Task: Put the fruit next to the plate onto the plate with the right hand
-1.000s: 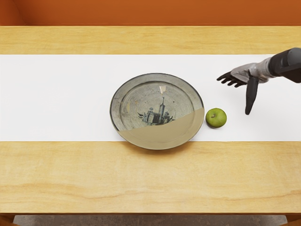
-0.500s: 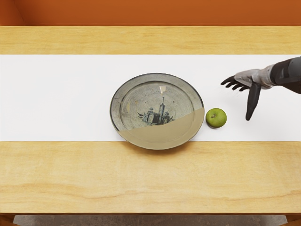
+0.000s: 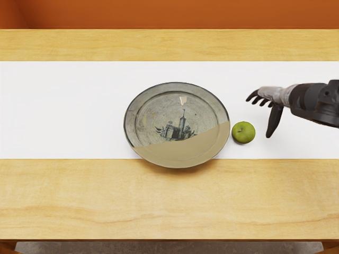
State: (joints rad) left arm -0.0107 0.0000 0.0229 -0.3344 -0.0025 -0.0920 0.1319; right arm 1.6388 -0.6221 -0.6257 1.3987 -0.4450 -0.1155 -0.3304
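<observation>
A green apple (image 3: 243,132) sits on the white runner, just right of the plate and not touching it. The round grey plate (image 3: 153,98) with a dark building picture lies in the middle of the table. My right hand (image 3: 264,108) comes in from the right edge and hovers up and to the right of the apple. Its fingers are spread, the thumb (image 3: 272,123) points down toward the table, and it holds nothing. A small gap separates the thumb from the apple.
A white runner (image 3: 63,108) crosses the wooden table (image 3: 159,201) from left to right. An orange wall runs behind the far edge.
My right hand has dropped lower and shifted slightly left toward the apple, with the forearm now more level. The apple and plate have not moved.
</observation>
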